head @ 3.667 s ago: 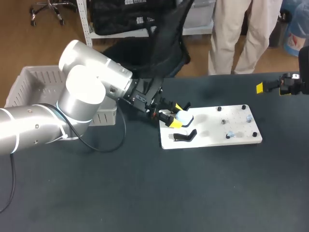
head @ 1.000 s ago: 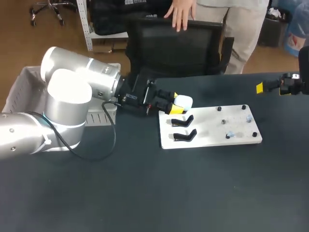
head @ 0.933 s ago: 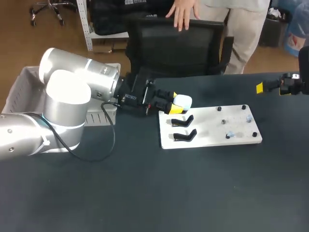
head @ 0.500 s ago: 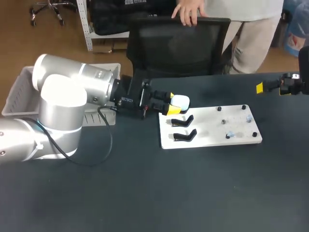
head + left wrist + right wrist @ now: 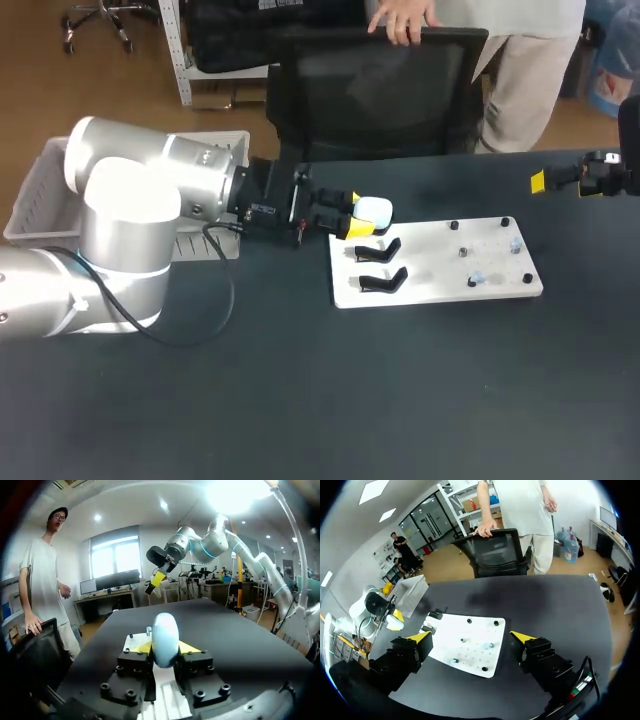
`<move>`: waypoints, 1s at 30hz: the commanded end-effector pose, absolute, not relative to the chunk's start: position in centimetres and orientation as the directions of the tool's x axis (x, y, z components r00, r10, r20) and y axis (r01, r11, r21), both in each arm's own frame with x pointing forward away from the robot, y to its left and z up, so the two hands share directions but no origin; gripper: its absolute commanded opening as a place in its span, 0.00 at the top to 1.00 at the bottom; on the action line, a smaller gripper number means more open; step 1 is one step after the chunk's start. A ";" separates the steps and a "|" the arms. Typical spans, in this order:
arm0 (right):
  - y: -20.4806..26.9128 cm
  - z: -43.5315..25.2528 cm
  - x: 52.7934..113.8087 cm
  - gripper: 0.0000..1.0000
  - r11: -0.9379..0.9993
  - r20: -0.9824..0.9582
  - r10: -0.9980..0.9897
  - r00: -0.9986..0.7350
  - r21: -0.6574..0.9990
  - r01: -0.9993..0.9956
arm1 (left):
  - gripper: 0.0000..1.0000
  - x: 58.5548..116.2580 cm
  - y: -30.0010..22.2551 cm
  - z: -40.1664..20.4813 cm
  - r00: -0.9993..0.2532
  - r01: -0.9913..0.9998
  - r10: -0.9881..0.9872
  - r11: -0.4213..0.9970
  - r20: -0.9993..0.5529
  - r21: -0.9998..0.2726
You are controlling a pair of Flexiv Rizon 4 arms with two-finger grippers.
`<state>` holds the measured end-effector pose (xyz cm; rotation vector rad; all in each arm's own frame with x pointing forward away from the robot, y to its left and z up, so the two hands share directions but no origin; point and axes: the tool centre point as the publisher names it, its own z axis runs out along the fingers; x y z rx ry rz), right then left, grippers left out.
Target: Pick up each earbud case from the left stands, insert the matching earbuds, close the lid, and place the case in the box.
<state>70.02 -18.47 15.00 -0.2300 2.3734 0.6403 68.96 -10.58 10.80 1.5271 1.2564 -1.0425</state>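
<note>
Left gripper [image 5: 352, 220], head view: closed on a white earbud case [image 5: 372, 210], one yellow-tipped finger on each of two opposite sides. The left arm [image 5: 130, 240] enters from the view's left and lies nearly level above the desk [image 5: 300, 400]. The case is held clear of the desk, at the far-left corner of a white board [image 5: 440, 285], and next to the farthest of three black stands [image 5: 378, 250]. The stands carry nothing. The case's rounded end points away from the arm, toward the view's right. A pale box [image 5: 40, 190] sits at the desk's left edge, behind the arm. The right gripper [image 5: 560, 180] hangs at the far right, well apart from the board.

Left wrist view: the gripper [image 5: 165, 649] clamps the case [image 5: 165, 639] low on its body. The case's long axis runs crosswise to the line joining the two fingers, so its rounded end rises clear above the yellow tips.

Right wrist view: the right gripper [image 5: 470, 637] has its fingers spread wide, with nothing between them. The board [image 5: 475, 630] lies on the desk ahead of the fingers. The left gripper and its case [image 5: 395, 624] are beyond the board's far end, near the box [image 5: 412, 594].
</note>
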 end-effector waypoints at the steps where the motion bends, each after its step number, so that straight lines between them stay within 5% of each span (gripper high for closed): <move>1: -18.5 15.0 70.0 0.00 0.865 -0.642 0.001 -0.767 0.386 -0.322 | 1.00 68.4 -10.5 10.6 0.142 0.988 0.236 -0.099 -0.961 0.122; 30: -14.7 14.9 68.3 0.00 0.856 -0.634 -0.093 -0.768 0.343 -0.386 | 1.00 68.3 -12.5 11.5 0.155 0.983 0.147 -0.124 -0.977 0.137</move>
